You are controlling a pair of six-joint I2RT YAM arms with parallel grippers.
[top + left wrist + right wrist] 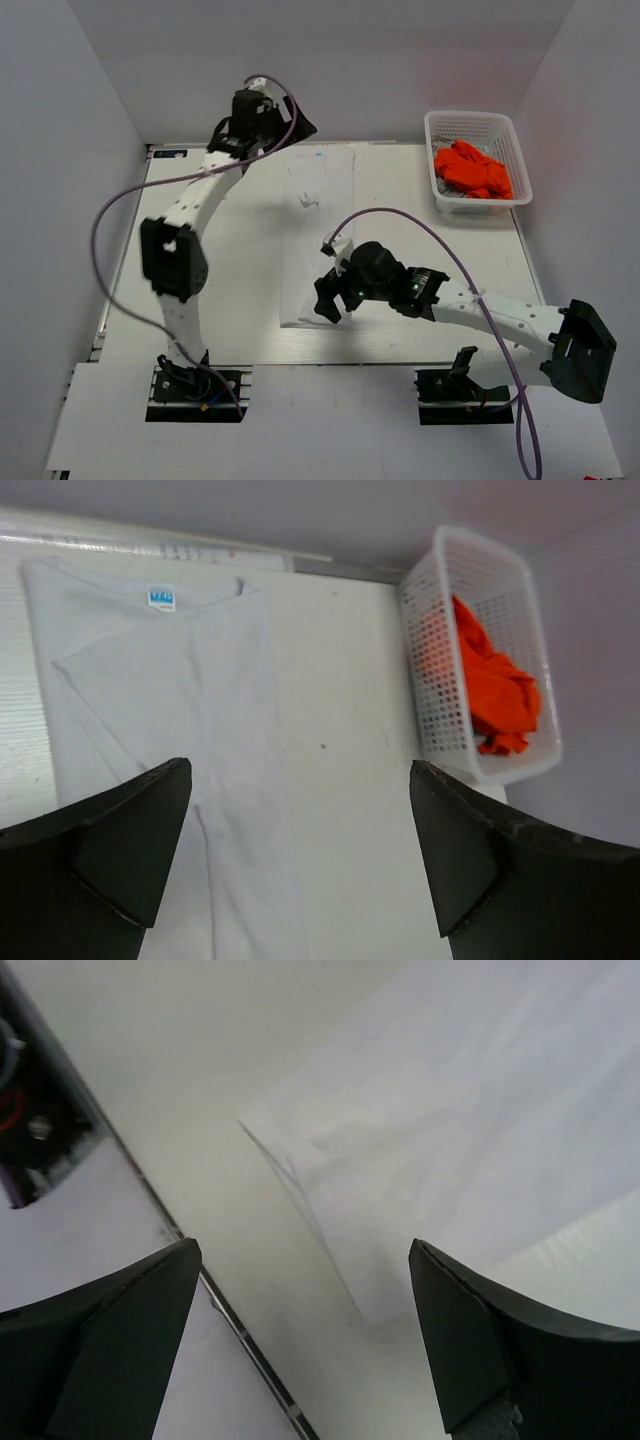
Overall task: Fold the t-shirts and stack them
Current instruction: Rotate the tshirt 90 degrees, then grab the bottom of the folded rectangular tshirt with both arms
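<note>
The white t-shirt (pixel 318 235) lies flat on the table as a long narrow strip, its neck label (pixel 160 598) at the far end. My left gripper (pixel 287 128) hovers open and empty above the collar end; in the left wrist view its gripper (pixel 300 865) spans the shirt's (pixel 170 700) right edge. My right gripper (pixel 326 300) is open and empty above the shirt's near hem; in the right wrist view the gripper (pixel 305 1350) is over the hem corner of the shirt (pixel 450 1110). The orange t-shirt (pixel 472 170) lies crumpled in the basket and also shows in the left wrist view (pixel 495 690).
The white lattice basket (pixel 510 135) stands at the back right of the table, also in the left wrist view (pixel 440 600). The table's near metal edge (pixel 250 1360) runs just below the right gripper. Grey walls enclose the back and sides.
</note>
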